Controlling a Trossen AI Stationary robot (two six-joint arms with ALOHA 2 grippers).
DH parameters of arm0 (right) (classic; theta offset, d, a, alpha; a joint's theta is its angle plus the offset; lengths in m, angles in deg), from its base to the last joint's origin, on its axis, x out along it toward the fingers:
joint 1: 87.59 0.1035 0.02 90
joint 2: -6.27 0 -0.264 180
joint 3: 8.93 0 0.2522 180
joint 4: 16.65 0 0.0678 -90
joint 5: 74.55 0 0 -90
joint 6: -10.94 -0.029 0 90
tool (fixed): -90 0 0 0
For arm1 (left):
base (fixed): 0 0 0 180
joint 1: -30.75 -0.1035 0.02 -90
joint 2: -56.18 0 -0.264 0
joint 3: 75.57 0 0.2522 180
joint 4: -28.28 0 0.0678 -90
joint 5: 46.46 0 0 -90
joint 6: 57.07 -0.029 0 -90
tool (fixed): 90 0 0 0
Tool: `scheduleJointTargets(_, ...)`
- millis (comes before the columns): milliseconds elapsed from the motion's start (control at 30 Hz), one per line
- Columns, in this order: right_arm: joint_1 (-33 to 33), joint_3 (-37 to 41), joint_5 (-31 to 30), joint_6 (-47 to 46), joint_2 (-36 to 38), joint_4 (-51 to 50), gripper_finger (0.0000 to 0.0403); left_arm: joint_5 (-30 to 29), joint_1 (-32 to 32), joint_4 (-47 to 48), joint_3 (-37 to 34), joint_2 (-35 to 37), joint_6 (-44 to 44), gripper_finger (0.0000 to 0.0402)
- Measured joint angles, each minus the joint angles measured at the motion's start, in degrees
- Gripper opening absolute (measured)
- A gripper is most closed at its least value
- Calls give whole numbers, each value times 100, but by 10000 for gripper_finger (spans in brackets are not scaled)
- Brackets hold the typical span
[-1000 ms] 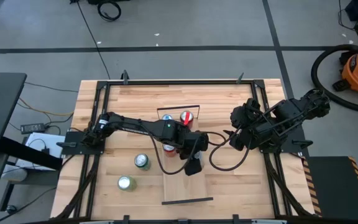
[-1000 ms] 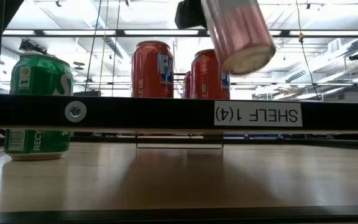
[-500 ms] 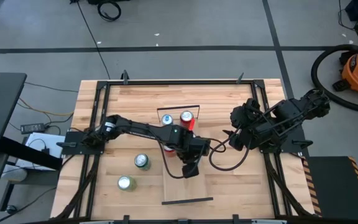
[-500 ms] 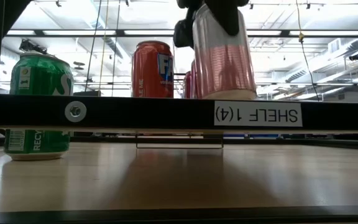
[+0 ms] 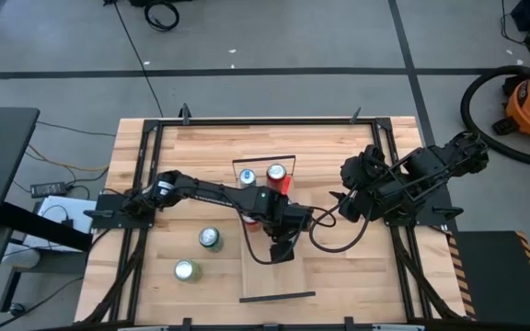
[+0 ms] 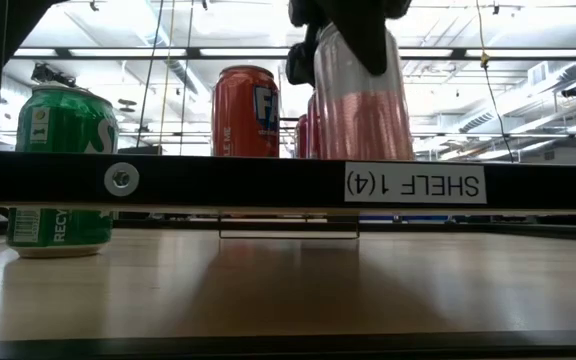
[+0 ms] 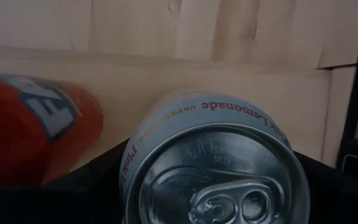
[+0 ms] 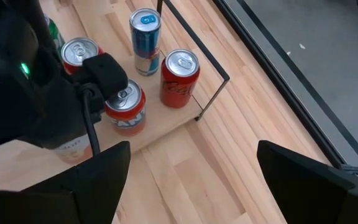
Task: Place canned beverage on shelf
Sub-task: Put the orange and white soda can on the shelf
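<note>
Pink can (image 6: 361,95) stands upright on shelf (image 5: 279,279), clasped in left end effector (image 5: 282,246).

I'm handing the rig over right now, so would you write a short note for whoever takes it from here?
Left gripper: shut on the pink lemonade can, held upright over the shelf, roughly mid-board; the low view hides whether its base touches the wood.
Right gripper: open, empty, waiting right of the shelf.
Already on the shelf, at the far railed end: a slim blue-topped can, a red cola can and two orange cans.
Still on the table, left of the shelf: two green cans.
Left to do: set the pink can down, release, then shelve the green ones.
</note>
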Motion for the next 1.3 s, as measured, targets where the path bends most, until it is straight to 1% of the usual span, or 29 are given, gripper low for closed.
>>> scheduleJointTargets(433,0,0,-25,17,0,38,362,34,19,-39,-2,-98,-36,318)
scheduleJointTargets(533,0,0,-25,19,0,39,362,20,46,-67,-2,-100,-66,330)
scheduleJointTargets(767,0,0,-25,19,0,39,362,41,56,-149,-2,-107,34,379)
scheduleJointTargets(1033,0,0,-27,18,0,39,362,37,54,-79,2,-74,308,384)
scheduleJointTargets(1133,0,0,-27,19,0,39,362,24,54,221,234,-78,337,384)
scheduleJointTargets(1200,0,0,-27,19,0,42,362,-5,52,192,333,-49,355,384)
scheduleJointTargets(1300,0,0,-27,18,0,39,362,-132,52,389,600,-74,374,384)
